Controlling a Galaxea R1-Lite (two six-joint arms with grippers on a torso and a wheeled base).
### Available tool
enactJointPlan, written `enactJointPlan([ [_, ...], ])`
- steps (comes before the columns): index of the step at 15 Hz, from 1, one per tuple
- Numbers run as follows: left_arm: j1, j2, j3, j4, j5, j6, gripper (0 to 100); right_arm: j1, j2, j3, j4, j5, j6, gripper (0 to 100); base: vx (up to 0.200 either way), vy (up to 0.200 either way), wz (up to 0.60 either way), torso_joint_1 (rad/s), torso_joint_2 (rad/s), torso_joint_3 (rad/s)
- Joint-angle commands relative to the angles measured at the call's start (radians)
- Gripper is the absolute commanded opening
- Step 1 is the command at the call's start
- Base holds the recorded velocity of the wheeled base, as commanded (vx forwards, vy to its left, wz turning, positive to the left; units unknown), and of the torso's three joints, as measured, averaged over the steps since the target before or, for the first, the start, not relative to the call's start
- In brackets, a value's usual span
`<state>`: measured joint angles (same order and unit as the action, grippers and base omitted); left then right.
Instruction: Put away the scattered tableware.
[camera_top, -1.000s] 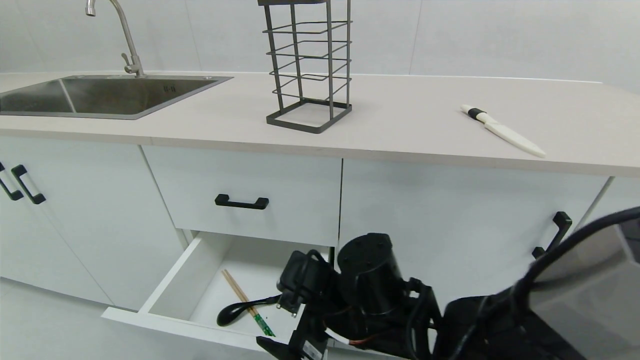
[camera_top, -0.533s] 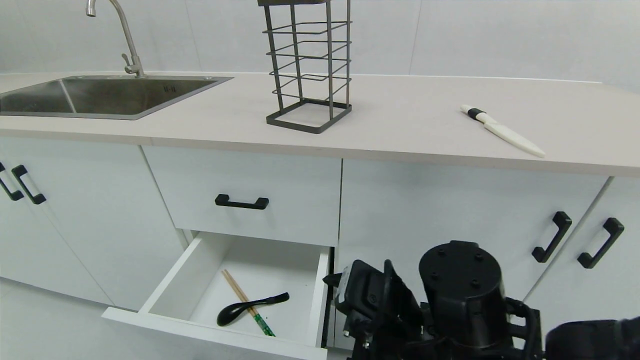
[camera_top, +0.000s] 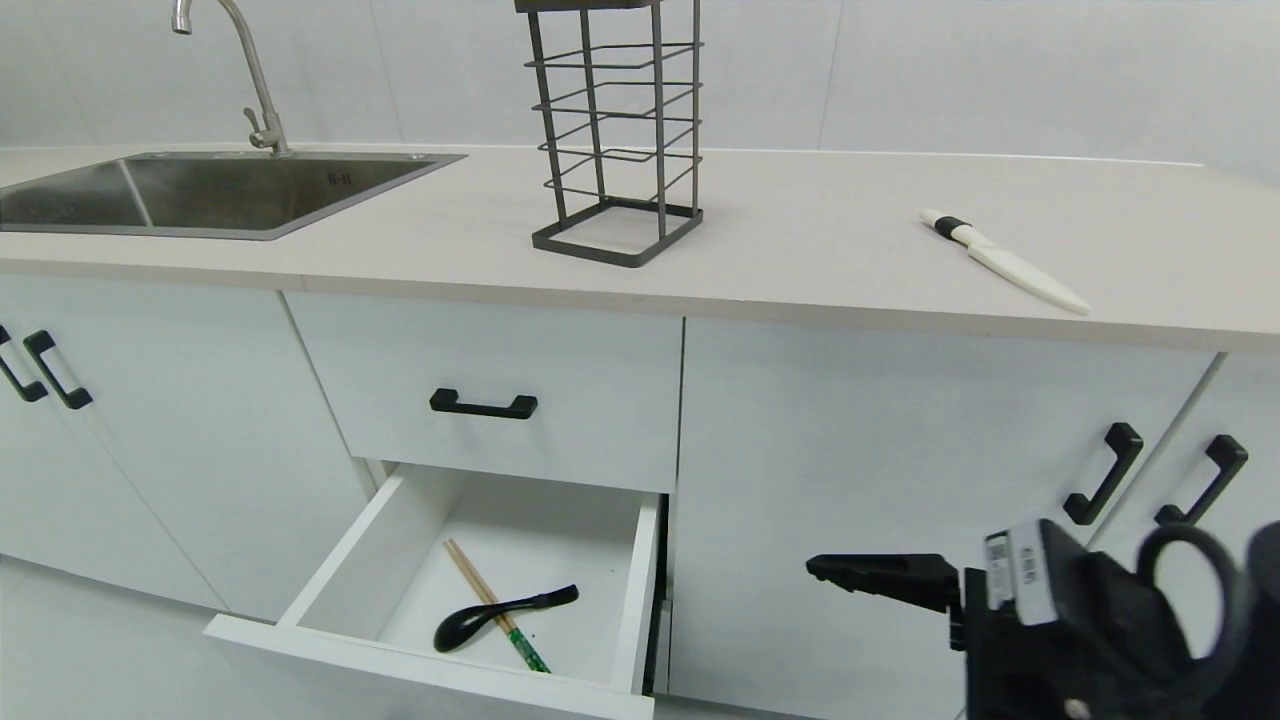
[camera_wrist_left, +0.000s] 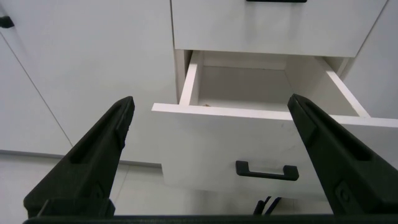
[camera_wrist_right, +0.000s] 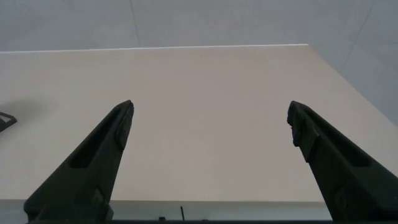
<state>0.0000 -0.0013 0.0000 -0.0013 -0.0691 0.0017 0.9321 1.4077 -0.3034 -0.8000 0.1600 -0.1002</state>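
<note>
Black-fingered and spread wide, the left gripper (camera_wrist_left: 211, 102) holds nothing and touches nothing. Between its jaws the left wrist view frames the pulled-out white lower drawer (camera_wrist_left: 217, 143), with a black bar handle (camera_wrist_left: 267, 169) on its front panel. The right gripper (camera_wrist_right: 210, 107) is likewise wide apart and empty, and its wrist view looks between the jaws across the pale beige countertop (camera_wrist_right: 205, 143). In the head view it sits low on the right, in front of the white cabinet doors (camera_top: 900, 430) and well apart from the drawer. One white knife with a black band on its handle (camera_top: 1003, 262) lies flat on the countertop toward the right, near the front edge. Inside the open drawer lie one glossy black spoon (camera_top: 458, 630) and one pair of wooden chopsticks with green tips (camera_top: 470, 572), the two sticks side by side and the spoon's handle crossing them. One tall black wire rack (camera_top: 620, 130) stands upright on the counter between the knife and one stainless steel sink (camera_top: 200, 190) with a curved metal faucet (camera_top: 245, 70). Just above the open drawer is one shut white drawer (camera_top: 500, 350). Five black handles show on the cabinet fronts in the head view.
</note>
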Motion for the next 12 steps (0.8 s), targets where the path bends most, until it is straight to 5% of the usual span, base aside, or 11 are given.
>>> enactJointPlan([
  [1,0.002,0.001,0.0,0.0,0.0,0.0,100,-0.055,-0.217,0.063,0.024,0.003,0.007,100,0.0,0.0,0.0,0.0,0.0,0.0],
  [6,0.002,0.001,0.0,0.0,0.0,0.0,100,-0.171,-0.573,0.182,0.107,0.024,0.01,100,0.0,0.0,0.0,0.0,0.0,0.0],
  [9,0.0,0.001,0.0,0.0,0.0,0.0,100,-0.539,-0.799,0.135,0.275,0.013,0.086,100,0.0,0.0,0.0,0.0,0.0,0.0],
  [12,0.0,0.001,0.0,0.0,0.0,0.0,100,-0.756,-0.918,0.144,0.277,0.015,0.094,100,0.0,0.0,0.0,0.0,0.0,0.0],
])
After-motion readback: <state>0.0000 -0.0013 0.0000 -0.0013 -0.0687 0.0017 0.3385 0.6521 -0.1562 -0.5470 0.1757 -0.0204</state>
